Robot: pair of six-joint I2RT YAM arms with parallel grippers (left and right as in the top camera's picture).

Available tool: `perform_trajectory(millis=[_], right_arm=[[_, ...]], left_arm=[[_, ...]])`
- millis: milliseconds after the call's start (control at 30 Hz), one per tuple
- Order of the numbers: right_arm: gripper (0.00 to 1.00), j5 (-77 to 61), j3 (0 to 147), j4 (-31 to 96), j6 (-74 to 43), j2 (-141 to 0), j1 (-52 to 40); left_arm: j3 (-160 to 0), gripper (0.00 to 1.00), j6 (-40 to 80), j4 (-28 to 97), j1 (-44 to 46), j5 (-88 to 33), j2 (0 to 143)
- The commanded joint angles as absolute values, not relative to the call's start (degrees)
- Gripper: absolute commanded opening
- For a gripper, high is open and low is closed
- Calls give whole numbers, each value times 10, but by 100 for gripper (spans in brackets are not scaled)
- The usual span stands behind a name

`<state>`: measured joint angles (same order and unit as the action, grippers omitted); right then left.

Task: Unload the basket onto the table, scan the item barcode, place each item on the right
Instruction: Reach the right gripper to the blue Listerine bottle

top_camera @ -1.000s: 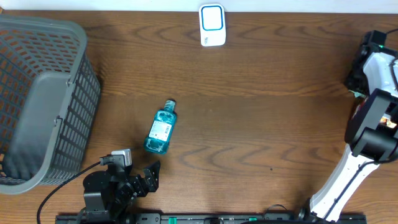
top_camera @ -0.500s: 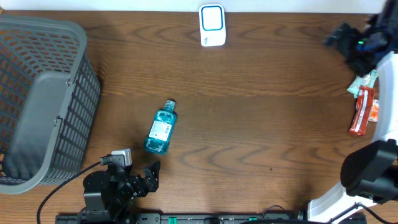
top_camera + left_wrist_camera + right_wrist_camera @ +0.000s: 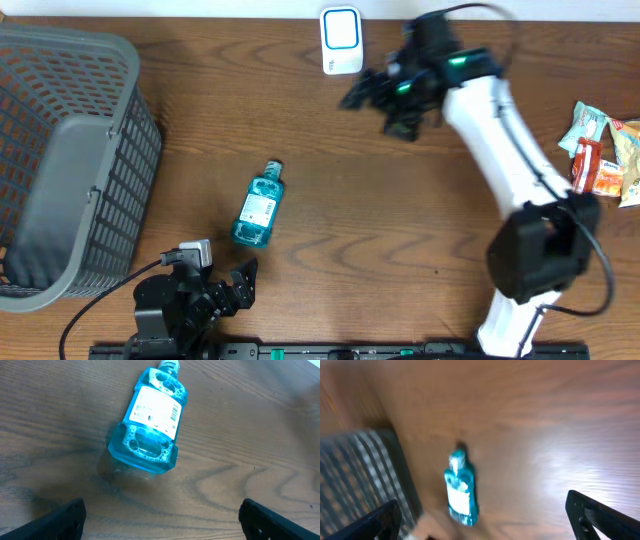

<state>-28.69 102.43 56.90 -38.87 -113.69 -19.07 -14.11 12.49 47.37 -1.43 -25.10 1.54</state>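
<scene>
The item is a blue mouthwash bottle [image 3: 259,205] lying on its side on the wooden table, white barcode label facing up. In the left wrist view the bottle [image 3: 150,422] lies ahead of my left gripper [image 3: 160,515], which is open and empty. From overhead that left gripper [image 3: 235,288] sits low at the front edge, just short of the bottle. My right gripper [image 3: 375,108] hangs open and empty over the back middle, beside the white scanner [image 3: 341,40]. The blurred right wrist view has the bottle [image 3: 460,490] far below the open right gripper [image 3: 482,515].
A grey plastic basket [image 3: 60,160] fills the left side and also appears as the basket [image 3: 355,475] in the right wrist view. Snack packets [image 3: 600,150] lie at the right edge. The right arm stretches from the front right across the table.
The right arm has swung from the far right edge to the back middle near the scanner, and its jaws have opened. The snack packets are now uncovered. Left arm and bottle have not moved.
</scene>
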Motion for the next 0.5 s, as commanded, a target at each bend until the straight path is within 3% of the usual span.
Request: perform_trajectory(millis=[0,200,467], right_arm=[[99,-286,1018,561,-428,-1176,-241],[99,-290,1018,521,-540,-1255,-317],[99,-286,1018,456,-544,-1300,-369]], left_arm=[[-143,98,128,480,-15,-248,13],[-143,98,128,480,-15,-248,13],[-143,98,128,480,-15,-248,13]])
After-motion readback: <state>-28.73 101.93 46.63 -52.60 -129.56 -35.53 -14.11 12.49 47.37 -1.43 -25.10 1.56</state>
